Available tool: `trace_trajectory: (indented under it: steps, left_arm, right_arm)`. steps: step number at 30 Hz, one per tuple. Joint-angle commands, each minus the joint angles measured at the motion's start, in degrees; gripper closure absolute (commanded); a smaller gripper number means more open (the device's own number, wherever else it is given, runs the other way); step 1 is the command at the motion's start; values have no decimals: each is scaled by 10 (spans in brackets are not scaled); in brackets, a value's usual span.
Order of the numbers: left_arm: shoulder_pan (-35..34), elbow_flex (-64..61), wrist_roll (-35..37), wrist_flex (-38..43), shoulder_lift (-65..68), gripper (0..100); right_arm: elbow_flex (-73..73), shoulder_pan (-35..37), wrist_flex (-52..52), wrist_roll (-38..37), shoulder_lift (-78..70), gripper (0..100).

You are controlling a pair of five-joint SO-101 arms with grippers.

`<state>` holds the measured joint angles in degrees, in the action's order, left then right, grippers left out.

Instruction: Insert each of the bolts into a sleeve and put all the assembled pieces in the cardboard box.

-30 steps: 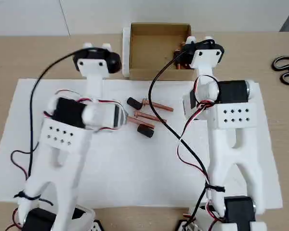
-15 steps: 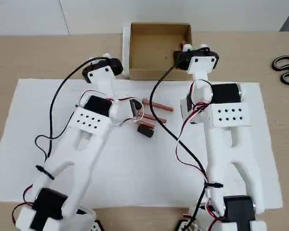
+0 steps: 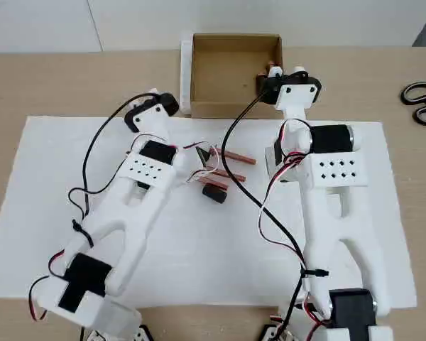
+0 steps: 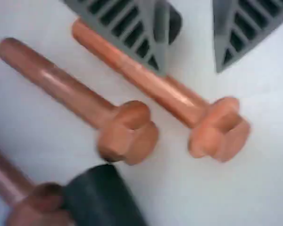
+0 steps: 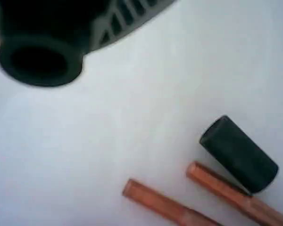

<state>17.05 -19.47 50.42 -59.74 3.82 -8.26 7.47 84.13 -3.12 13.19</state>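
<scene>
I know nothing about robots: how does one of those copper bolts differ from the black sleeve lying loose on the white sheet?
Colour: the bolt is copper-coloured and the sleeve is black.
Shape: the bolt is a long, thin rod with a wider head at one end. The sleeve is a short, thick cylinder of even width.
Shared: both lie flat on the white sheet.

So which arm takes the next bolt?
Probably left. The left fingers are open right over a bolt; the right fingers hold a sleeve.
</scene>
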Motion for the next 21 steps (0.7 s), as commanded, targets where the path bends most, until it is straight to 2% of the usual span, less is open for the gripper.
trace_trajectory:
  steps: [1, 11, 17, 21]
  left_arm:
    - [4, 25, 13, 9, 7, 938]
    - [4, 54, 16, 11, 63, 936]
    - [13, 65, 29, 6, 68, 799]
    - [38, 65, 29, -4, 68, 775]
  right_arm:
    - [4, -4, -9, -4, 7, 995]
    - [4, -3, -9, -4, 7, 995]
    - [4, -2, -9, -4, 7, 995]
    - [4, -3, -10, -4, 5, 995]
